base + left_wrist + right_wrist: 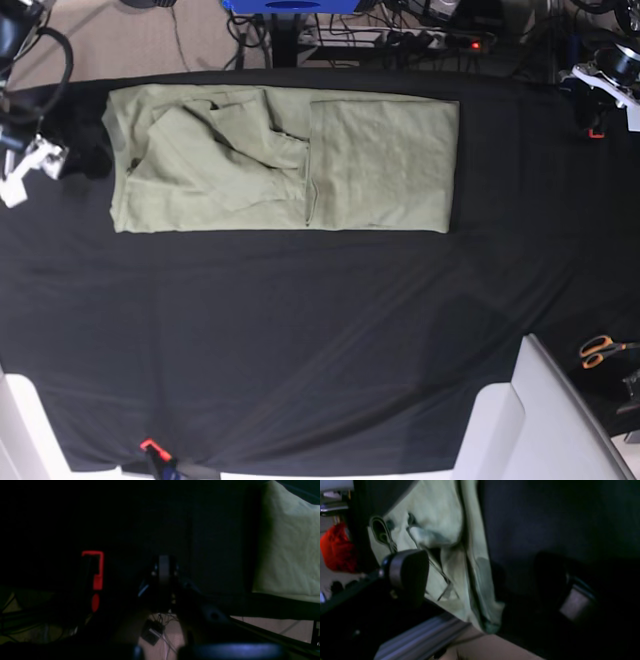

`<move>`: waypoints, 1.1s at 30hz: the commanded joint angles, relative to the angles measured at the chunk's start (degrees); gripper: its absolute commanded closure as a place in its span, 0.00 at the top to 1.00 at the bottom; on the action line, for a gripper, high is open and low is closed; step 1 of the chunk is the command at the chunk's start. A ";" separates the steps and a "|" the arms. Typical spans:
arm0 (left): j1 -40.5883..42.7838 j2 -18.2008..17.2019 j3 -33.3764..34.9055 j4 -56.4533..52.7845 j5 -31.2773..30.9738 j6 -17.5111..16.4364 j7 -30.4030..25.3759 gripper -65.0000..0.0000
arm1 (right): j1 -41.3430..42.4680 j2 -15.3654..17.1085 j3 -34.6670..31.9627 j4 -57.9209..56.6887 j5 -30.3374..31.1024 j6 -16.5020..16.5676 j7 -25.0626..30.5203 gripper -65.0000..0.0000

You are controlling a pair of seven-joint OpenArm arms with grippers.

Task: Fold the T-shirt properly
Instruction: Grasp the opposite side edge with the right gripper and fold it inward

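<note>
In the base view, the right gripper (30, 160) sits at the far left edge of the frame, just off the collar end of the T-shirt (285, 160), its jaws spread wide and holding nothing; its own wrist view shows one dark fingertip (407, 572) over bunched pale green fabric and the other apart over the black cloth (300, 340). The T-shirt lies in the upper half of the frame, a long flat strip running left to right, sleeves and sides turned inward at the left, the right portion smooth and square-edged. The cloth covers the whole table around it. Two white panels (540, 420) rise at the lower right corner of the frame, and orange-handled scissors (600, 348) lie beside them near the right edge. At the upper right corner the left gripper (600, 80) rests well clear of the shirt, jaws pressed together and empty; its dim wrist view shows the closed fingers (163, 570) at center, with the shirt's edge at the far right of that frame.
</note>
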 commanded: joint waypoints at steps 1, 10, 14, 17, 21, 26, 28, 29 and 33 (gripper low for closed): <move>0.33 -0.93 -0.47 0.17 -0.83 -0.40 -1.15 0.00 | 0.05 -0.14 -1.29 0.57 -0.47 -0.12 -0.68 1.00; 0.24 -1.02 -0.47 -1.85 -0.83 -0.40 -1.24 0.00 | -0.30 -5.24 -3.84 2.94 -0.74 -0.12 -0.77 1.00; 0.24 -1.02 -0.47 -1.85 -0.83 -0.40 -1.24 0.00 | -0.30 -5.24 -7.62 2.94 -0.74 -0.12 -0.24 1.00; 0.15 -1.02 -0.47 -1.85 -0.83 -0.40 -1.24 0.00 | -0.30 -5.33 -9.99 2.76 -0.74 -0.12 -0.07 1.00; 0.15 -1.02 -0.47 -1.85 -0.83 -0.40 -1.24 0.00 | -0.38 -5.42 -10.08 2.50 -0.74 -0.12 2.39 0.99; 0.15 -1.28 -0.47 -3.43 -0.83 -0.40 -1.32 0.00 | -0.38 -4.98 -9.99 2.41 -0.74 -0.12 2.83 0.77; 0.06 -1.28 -0.47 -3.87 -0.83 -0.40 -1.32 0.00 | -0.03 -4.98 -10.08 1.71 -0.74 -0.12 2.75 0.60; -0.46 -1.28 -0.47 -3.87 -0.83 -0.40 -1.32 0.00 | 0.14 -4.98 -10.08 1.18 -0.74 -0.12 2.75 0.53; -1.26 -1.10 -0.65 -4.75 -0.83 -0.67 -1.32 0.00 | 1.90 -4.80 -9.99 -3.21 -0.74 -0.12 3.10 0.16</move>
